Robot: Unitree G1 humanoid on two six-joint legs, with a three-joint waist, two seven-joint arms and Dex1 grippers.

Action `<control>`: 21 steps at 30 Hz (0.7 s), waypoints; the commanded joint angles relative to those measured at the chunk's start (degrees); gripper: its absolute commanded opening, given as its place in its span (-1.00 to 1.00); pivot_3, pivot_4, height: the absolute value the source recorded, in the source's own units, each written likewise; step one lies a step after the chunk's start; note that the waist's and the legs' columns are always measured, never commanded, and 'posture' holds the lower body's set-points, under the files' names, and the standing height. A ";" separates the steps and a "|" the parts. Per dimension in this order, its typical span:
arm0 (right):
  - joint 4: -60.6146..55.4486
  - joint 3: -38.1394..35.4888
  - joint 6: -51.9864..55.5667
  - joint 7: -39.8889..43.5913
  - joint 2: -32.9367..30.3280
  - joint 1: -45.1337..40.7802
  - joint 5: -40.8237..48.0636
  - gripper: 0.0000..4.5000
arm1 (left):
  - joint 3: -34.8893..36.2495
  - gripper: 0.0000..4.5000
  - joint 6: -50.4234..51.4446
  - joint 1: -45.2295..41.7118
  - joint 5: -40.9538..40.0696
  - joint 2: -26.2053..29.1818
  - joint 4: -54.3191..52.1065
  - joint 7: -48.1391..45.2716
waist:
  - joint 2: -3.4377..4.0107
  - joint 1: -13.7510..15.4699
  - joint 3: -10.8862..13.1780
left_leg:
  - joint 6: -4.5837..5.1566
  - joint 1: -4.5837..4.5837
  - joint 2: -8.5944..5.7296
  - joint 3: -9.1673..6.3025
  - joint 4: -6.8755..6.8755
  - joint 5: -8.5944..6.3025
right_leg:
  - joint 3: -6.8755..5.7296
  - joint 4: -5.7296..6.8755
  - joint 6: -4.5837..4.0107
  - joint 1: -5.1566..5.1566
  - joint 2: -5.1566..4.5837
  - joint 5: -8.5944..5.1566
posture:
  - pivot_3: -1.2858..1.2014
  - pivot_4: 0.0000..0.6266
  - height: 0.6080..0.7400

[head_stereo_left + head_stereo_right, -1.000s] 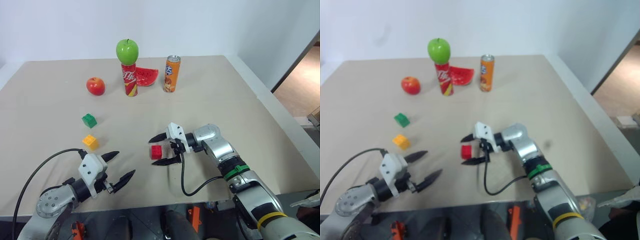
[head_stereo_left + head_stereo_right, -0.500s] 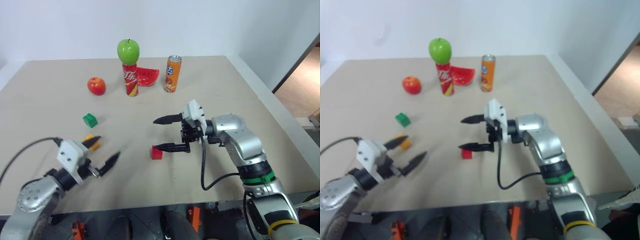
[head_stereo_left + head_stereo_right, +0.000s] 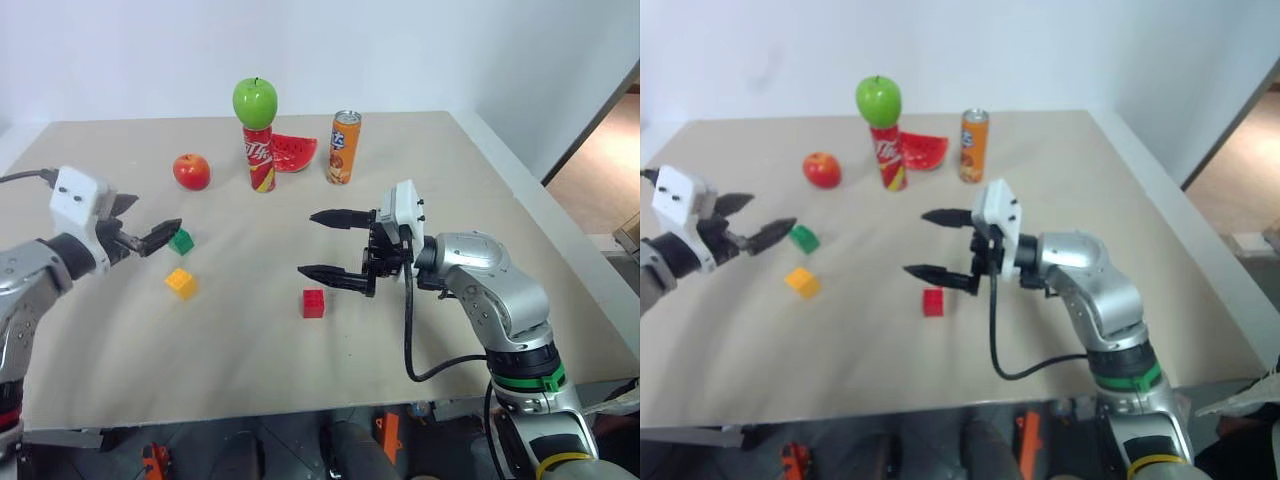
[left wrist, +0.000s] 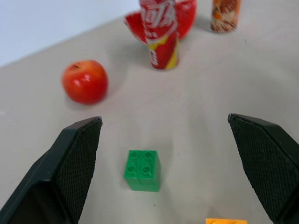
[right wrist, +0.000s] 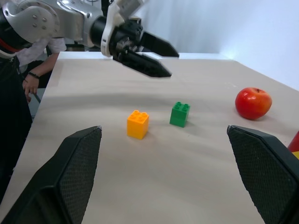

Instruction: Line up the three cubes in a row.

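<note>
Three small studded cubes lie on the beige table: a green cube (image 3: 181, 241), a yellow-orange cube (image 3: 181, 283) just in front of it, and a red cube (image 3: 314, 303) apart to the right. My left gripper (image 3: 148, 222) hovers open just left of the green cube (image 4: 142, 170), pointing at it. Above and a little right of the red cube, my right gripper (image 3: 306, 243) is open and points left, holding nothing. The right wrist view looks across the yellow-orange cube (image 5: 138, 124) and green cube (image 5: 179, 114) to the left gripper (image 5: 159, 58).
At the back stand a red apple (image 3: 191, 171), a red cola can (image 3: 259, 159) with a green apple (image 3: 254, 102) on top, a watermelon slice (image 3: 294, 152) and an orange can (image 3: 343, 147). A person (image 5: 18, 70) stands past the table's left edge.
My left gripper rose from the near edge and swung left and farther out, up to the green cube. The right gripper lifted off the red cube, which stays on the table.
</note>
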 commanded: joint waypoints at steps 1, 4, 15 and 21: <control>0.52 0.01 -2.08 -2.07 1.65 -1.36 -0.50 0.99 | -5.06 1.00 -3.76 -7.18 4.67 2.21 10.29 -5.34 | 0.00 0.04 0.00 | 0.00 -0.05 0.00 -0.02 0.00 0.00 | -0.02 0.00 -0.01 -0.02 0.00 -0.01 | 0.03 -0.52 1.00; 1.04 0.77 -1.55 -4.19 2.95 -1.50 -1.15 0.99 | -8.37 1.00 -6.22 -12.07 7.67 2.33 17.45 -8.69 | -0.01 0.06 0.00 | 0.00 -0.17 0.01 -0.10 0.02 0.00 | -0.11 0.01 -0.03 -0.12 0.03 0.00 | 0.03 -0.52 1.00; 0.52 2.75 -4.81 -8.57 4.99 -0.22 -4.72 0.99 | -15.82 1.00 -13.75 -22.84 16.45 1.16 35.03 -17.73 | -0.02 0.08 0.00 | 0.00 -0.48 -0.01 -0.11 0.10 0.00 | -0.13 0.00 0.00 -0.31 -0.02 0.01 | 0.03 -0.52 1.00; -0.53 2.48 -4.78 -9.97 4.68 0.51 -5.13 0.99 | -17.53 1.00 -14.51 -25.23 19.58 -0.70 40.29 -19.08 | -0.02 0.09 0.00 | 0.00 -0.49 -0.02 -0.13 0.17 0.00 | -0.15 0.02 0.03 -0.29 -0.03 0.03 | 0.03 -0.52 1.00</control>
